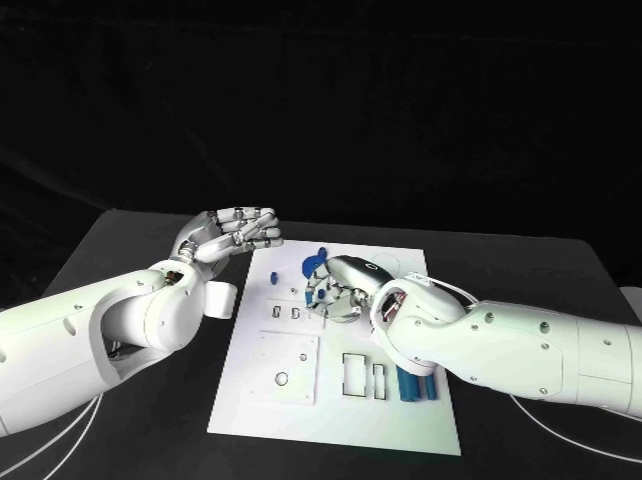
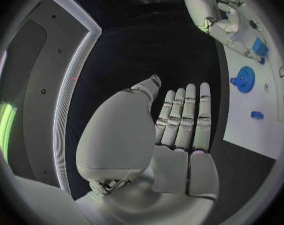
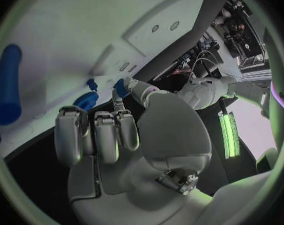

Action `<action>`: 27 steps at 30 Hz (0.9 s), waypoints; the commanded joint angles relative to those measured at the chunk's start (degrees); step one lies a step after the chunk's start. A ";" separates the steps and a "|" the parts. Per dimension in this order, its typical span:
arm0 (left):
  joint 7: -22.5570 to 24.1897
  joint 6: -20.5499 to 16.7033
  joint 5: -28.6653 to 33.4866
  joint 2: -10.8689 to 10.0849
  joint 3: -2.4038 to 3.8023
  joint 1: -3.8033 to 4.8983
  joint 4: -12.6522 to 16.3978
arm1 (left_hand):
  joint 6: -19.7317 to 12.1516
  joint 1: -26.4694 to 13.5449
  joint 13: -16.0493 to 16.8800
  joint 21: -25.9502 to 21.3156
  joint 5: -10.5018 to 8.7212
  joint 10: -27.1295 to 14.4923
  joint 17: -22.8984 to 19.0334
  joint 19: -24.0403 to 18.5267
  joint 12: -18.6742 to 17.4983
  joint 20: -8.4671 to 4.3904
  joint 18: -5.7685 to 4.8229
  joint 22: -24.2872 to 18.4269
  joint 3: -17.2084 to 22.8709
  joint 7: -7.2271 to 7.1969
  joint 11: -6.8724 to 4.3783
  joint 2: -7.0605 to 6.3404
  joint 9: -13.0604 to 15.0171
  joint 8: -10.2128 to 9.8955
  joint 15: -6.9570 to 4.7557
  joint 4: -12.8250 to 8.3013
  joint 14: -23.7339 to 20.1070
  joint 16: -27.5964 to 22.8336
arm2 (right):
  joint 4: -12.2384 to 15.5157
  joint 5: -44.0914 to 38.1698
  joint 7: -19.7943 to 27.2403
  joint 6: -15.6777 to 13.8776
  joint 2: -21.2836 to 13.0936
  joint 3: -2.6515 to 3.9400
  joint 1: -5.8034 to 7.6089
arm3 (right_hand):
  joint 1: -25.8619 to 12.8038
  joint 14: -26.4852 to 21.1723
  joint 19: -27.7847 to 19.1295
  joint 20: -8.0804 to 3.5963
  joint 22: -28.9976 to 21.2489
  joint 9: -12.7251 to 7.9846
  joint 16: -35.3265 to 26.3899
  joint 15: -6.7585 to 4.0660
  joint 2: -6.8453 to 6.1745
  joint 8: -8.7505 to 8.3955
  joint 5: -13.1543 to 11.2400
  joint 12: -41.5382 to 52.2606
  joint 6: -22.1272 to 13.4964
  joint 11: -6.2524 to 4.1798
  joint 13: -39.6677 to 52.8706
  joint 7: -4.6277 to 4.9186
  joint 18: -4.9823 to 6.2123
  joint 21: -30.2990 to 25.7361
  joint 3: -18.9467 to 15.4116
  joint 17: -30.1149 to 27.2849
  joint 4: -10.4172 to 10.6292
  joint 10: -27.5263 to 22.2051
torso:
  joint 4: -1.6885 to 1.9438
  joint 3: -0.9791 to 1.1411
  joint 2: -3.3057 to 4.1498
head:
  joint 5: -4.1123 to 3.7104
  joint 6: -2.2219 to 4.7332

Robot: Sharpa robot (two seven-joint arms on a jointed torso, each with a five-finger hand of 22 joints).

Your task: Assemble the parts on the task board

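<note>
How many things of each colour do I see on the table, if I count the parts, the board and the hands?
Blue parts: 5 (long bar, second long bar, round disc, small piece on the board, small piece by the right hand)
White task board: 1
Silver hands: 2 (left hand, right hand)
Total: 8

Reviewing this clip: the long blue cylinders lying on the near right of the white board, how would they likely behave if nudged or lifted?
The blue cylinders look round and smooth, so a sideways nudge would probably roll them across the flat task board. They appear rigid, likely plastic, so probably light. The smooth surface may slip in a pinch.
</note>
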 commanded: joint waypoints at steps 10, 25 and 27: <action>0.23 0.94 0.10 0.09 0.04 0.04 0.13 | 0.10 -0.53 0.03 -0.37 -0.24 0.23 0.11 0.24 -0.45 0.00 0.75 -0.15 0.49 0.45 -0.06 0.04 -0.13 -0.31 0.35 -0.12 0.06 -0.33 | -0.66 -4.68 -1.57 1.67 1.35 -0.19 -1.36 | -0.51 4.53 0.32 -0.19 5.59 2.54 0.17 -0.47 -0.33 2.64 -0.26 -0.12 0.46 -0.30 7.07 -0.97 -0.33 0.28 0.15 8.68 -0.02 0.31 | 0.00 0.07 0.02 | 0.12 -0.37; 0.12 1.12 0.09 0.10 0.04 0.04 0.12 | 0.10 -0.53 0.03 -0.37 -0.24 0.23 0.11 0.24 -0.45 0.00 0.75 -0.15 0.49 0.45 -0.06 0.04 -0.13 -0.31 0.35 -0.12 0.06 -0.33 | -1.75 -5.98 -1.64 2.12 2.33 -0.27 -2.24 | -0.81 4.54 0.37 -0.21 5.65 2.58 0.17 -0.47 -0.63 2.71 -0.34 -0.15 0.41 -0.30 7.05 -0.96 -0.34 0.31 0.03 8.68 0.00 0.30 | 0.10 0.02 0.00 | 0.19 -0.65; 0.11 1.13 0.09 0.10 0.04 0.04 0.12 | 0.10 -0.53 0.03 -0.37 -0.24 0.23 0.11 0.24 -0.45 0.00 0.75 -0.15 0.49 0.45 -0.06 0.04 -0.13 -0.31 0.35 -0.12 0.06 -0.33 | -1.87 -6.08 -1.71 2.14 2.39 -0.28 -2.31 | -0.81 4.54 0.37 -0.21 5.65 2.58 0.17 -0.47 -0.63 2.71 -0.34 -0.15 0.41 -0.30 7.05 -0.96 -0.34 0.31 0.03 8.68 0.00 0.30 | 0.07 0.01 -0.01 | 0.21 -0.69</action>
